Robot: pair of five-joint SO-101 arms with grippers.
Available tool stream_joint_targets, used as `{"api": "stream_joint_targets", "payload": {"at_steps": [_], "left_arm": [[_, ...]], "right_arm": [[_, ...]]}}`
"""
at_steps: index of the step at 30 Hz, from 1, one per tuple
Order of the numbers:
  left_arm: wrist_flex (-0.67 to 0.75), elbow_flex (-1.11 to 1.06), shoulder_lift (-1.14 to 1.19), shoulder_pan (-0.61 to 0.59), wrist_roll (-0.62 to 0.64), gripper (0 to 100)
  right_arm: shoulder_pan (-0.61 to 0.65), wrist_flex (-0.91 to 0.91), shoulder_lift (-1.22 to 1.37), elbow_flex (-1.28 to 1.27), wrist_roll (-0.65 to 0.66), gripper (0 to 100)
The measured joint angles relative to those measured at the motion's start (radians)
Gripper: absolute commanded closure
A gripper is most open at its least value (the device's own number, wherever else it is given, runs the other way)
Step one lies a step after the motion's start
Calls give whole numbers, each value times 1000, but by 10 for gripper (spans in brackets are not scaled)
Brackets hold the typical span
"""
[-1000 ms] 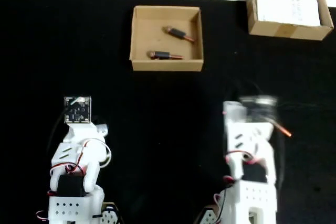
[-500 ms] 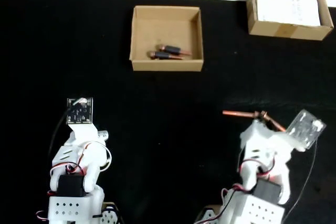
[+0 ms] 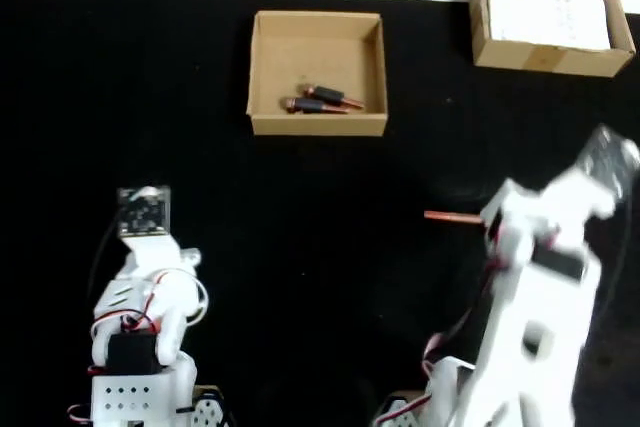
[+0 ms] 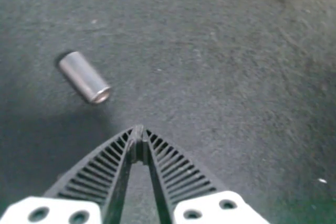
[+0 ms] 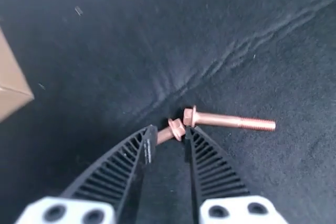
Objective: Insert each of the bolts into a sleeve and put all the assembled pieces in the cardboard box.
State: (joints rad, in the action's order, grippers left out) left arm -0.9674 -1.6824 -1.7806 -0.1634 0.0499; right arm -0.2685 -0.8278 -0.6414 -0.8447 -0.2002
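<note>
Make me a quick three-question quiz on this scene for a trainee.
1. True or false: the box holds three assembled pieces.
2. Short answer: how many bolts lie by the right fingers?
3. Pick one. With the sleeve lying loose, the left fingers are: A) shut and empty; B) shut on it; C) wide open.

Key: 1 false, it holds two; 2 two; 3 A.
</note>
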Motion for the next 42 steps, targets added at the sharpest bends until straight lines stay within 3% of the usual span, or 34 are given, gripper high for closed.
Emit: {"api": "stream_joint_targets", "payload": {"at_steps": [5,11,22,26,30,42], "left_arm": [[0,0,0,-11,0,986],[0,0,0,-11,-2,986],[6,0,0,-11,-2,986],[6,0,0,-11,-2,944],[6,0,0,-11,-2,860],[6,0,0,-11,-2,857]], "right_arm": [[-14,-143,270,129,46,922],[-55,-420,508,405,338,922],[-118,-672,738,726,661,889],[-118,-706,755,726,721,789],[-118,-704,755,726,733,786],[-92,-520,755,575,733,786]]}}
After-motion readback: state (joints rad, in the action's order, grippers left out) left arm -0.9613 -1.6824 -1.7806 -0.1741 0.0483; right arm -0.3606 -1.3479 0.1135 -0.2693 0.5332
